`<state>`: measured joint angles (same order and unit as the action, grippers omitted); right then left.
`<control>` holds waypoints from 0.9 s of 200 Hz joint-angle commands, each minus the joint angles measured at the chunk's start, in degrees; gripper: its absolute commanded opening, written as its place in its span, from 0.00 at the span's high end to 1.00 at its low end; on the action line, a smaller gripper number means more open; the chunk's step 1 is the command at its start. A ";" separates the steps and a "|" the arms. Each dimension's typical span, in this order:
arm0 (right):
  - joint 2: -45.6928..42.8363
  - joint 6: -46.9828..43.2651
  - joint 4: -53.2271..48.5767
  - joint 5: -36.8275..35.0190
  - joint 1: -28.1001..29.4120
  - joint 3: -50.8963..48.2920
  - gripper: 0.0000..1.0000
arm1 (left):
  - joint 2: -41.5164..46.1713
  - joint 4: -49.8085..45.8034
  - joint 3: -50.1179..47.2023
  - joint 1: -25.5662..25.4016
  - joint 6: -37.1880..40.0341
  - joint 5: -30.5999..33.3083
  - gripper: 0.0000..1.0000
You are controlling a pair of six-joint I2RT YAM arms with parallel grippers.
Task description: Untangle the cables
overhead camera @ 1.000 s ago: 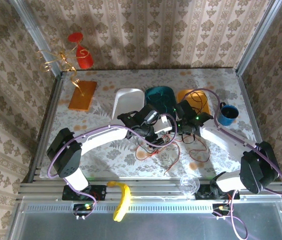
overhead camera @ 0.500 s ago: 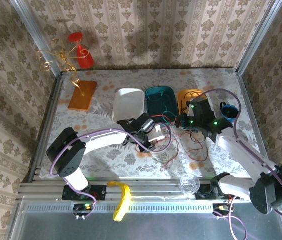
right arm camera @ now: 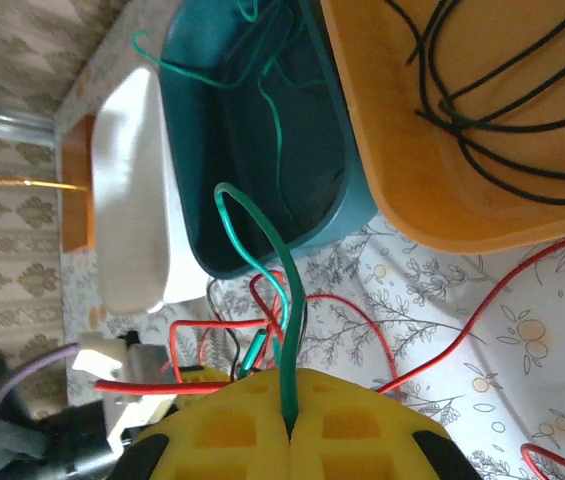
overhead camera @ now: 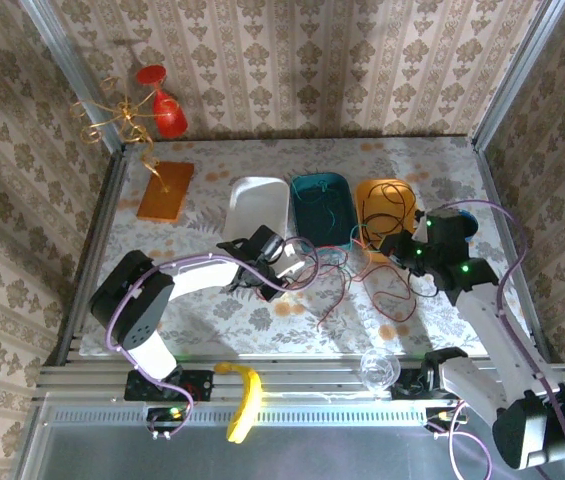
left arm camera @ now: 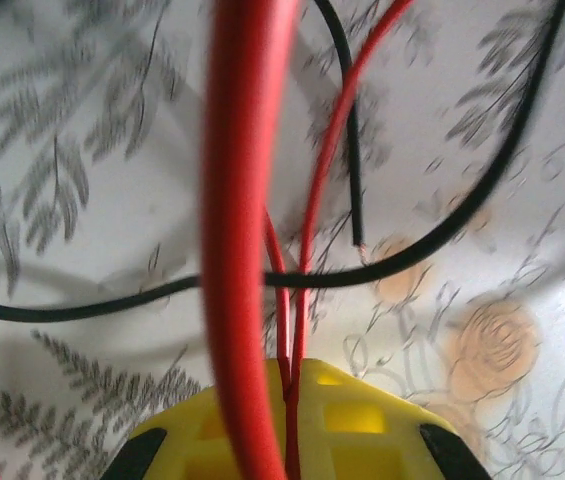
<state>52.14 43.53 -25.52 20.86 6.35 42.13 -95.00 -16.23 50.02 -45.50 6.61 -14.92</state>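
Pointing straight out of right pincer (right arm camera: 290,422): green cable (right arm camera: 288,340)

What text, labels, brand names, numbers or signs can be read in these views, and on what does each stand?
None can be read in any view.
The white tray, teal tray, orange tray and orange board are plain; the table cover bears only flowers and leaves.
The left gripper, shut on a red cable, and the right gripper, shut on a green cable, show no marking.
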 commanded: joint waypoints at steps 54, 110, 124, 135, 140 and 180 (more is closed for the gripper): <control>-15.01 -1.81 -2.97 -13.35 -2.04 -0.48 1.00 | 2.03 0.17 -4.01 0.61 -5.82 -0.27 1.00; -16.99 -6.46 -12.49 -30.08 -2.09 4.01 1.00 | -0.01 -0.65 -2.89 0.65 -5.99 0.04 1.00; -16.66 -7.93 -14.82 -34.76 -2.09 5.31 1.00 | 0.07 -0.56 -2.96 0.64 -6.00 0.20 1.00; -16.11 -9.26 -16.59 -37.82 -2.04 6.39 1.00 | 0.08 -0.56 -3.00 0.67 -6.25 0.33 1.00; -15.71 -9.65 -17.46 -39.24 -2.09 6.85 1.00 | 0.00 -0.56 -3.00 0.63 -6.25 0.33 1.00; -12.93 -12.62 -22.80 -48.32 -2.14 9.63 1.00 | -0.45 -0.70 -2.92 0.67 -6.42 0.42 1.00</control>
<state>38.57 33.98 -44.10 -17.17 4.67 49.69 -93.80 -14.04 47.16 -45.23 1.19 -15.25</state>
